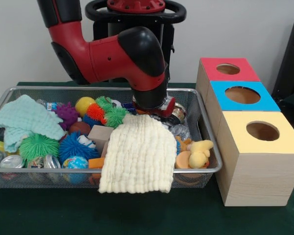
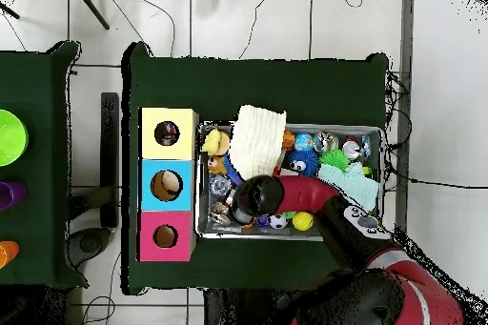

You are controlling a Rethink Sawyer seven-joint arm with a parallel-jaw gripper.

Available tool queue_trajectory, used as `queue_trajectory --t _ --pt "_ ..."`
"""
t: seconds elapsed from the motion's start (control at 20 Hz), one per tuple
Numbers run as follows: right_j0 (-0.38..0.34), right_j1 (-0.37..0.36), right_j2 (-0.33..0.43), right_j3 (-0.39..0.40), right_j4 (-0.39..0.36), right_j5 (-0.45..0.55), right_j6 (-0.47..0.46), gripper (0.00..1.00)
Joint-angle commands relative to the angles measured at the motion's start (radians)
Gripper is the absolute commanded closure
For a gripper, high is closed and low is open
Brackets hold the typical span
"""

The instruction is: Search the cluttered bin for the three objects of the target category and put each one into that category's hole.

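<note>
- green bowl (image 2: 9, 136) sat on side table (image 2: 38, 92), left edge, overhead
- purple and orange items below it
- cables crossed floor

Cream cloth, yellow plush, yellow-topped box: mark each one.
cream cloth (image 1: 137, 156), front view, middle of the part draped over the bin's near rim
yellow plush (image 1: 200, 152), front view, its body
yellow-topped box (image 1: 279, 142), front view, top face beside the hole

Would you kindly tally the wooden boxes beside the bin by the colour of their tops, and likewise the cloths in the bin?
Red-topped box: 1
Blue-topped box: 1
Yellow-topped box: 1
Cream cloth: 1
Mint-green cloth: 1
Total: 5
</note>
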Motion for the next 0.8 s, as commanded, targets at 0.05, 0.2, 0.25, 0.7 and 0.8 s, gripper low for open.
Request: queue_trajectory --t 0.05,0.2,0.25,0.7,0.8 --pt "-0.086 0.046 -0.001 -0.131 -0.174 0.013 -0.342 1.00" --pt "-0.094 0.041 0.012 -0.130 -0.187 0.028 -0.344 1.00" --pt "-0.096 0.041 0.017 -0.132 -0.191 0.034 -0.346 1.00" --pt "-0.109 0.009 0.048 -0.135 -0.198 0.110 -0.354 1.00" --pt "-0.117 0.005 0.057 -0.141 -0.199 0.130 -0.365 1.00"
